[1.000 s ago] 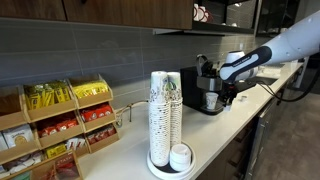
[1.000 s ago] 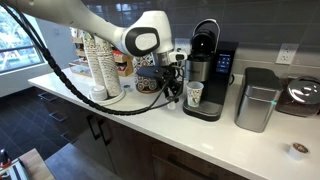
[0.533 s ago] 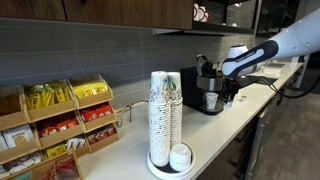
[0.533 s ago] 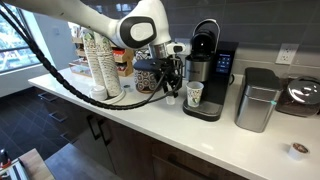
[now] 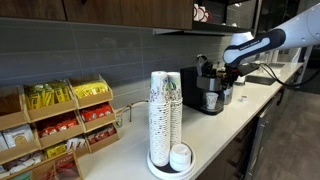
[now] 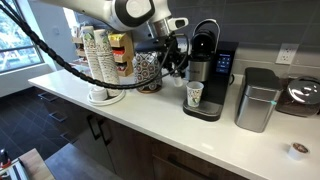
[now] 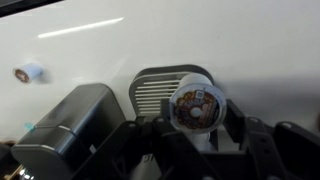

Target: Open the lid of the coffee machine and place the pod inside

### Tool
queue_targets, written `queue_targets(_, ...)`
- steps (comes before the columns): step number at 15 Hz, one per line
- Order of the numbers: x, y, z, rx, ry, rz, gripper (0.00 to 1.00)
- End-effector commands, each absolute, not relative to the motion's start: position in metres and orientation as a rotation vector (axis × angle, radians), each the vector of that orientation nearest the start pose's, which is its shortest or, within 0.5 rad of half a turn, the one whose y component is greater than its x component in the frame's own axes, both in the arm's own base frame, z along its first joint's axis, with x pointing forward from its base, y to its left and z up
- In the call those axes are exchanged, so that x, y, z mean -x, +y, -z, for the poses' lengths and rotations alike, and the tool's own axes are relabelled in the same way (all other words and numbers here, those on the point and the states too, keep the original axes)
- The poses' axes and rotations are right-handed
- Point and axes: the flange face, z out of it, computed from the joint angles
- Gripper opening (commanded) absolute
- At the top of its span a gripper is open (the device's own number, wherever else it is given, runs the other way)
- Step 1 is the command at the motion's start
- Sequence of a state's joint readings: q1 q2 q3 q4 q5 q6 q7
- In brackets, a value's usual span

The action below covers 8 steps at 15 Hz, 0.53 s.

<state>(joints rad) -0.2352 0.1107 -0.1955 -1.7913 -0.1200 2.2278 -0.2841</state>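
The black and silver coffee machine (image 5: pixel 205 88) (image 6: pixel 208 78) stands on the white counter with a paper cup (image 6: pixel 194 95) in its cup bay. Its dark lid (image 6: pixel 205 33) is raised open. My gripper (image 6: pixel 176 60) (image 5: pixel 227 70) hangs beside the machine's head, on the side towards the cup stacks. In the wrist view the gripper (image 7: pixel 196 112) is shut on the pod (image 7: pixel 196 104), whose round printed foil top faces the camera between the dark fingers (image 7: pixel 238 125). The machine's ribbed drip tray (image 7: pixel 158 90) shows behind the pod.
Tall paper-cup stacks (image 5: pixel 165 112) (image 6: pixel 98 58) stand on the counter. A snack rack (image 5: pixel 55 122) is at one end. A silver bin (image 6: pixel 257 100) (image 7: pixel 70 122), a loose pod (image 6: pixel 297 150) (image 7: pixel 28 72) and another appliance (image 6: pixel 303 93) lie past the machine. Cabinets hang overhead.
The gripper has risen with the pod from cup height beside the machine to the level of the machine's head. It has stayed shut throughout.
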Motion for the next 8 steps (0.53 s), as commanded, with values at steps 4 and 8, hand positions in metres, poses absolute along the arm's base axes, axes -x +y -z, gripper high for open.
queue_targets(4, -0.567, -0.260, -0.592, 3.374, 0.036, 0.639, 0.29)
queue_targets(8, -0.584, -0.255, -0.611, 3.345, 0.024, 0.788, 0.29)
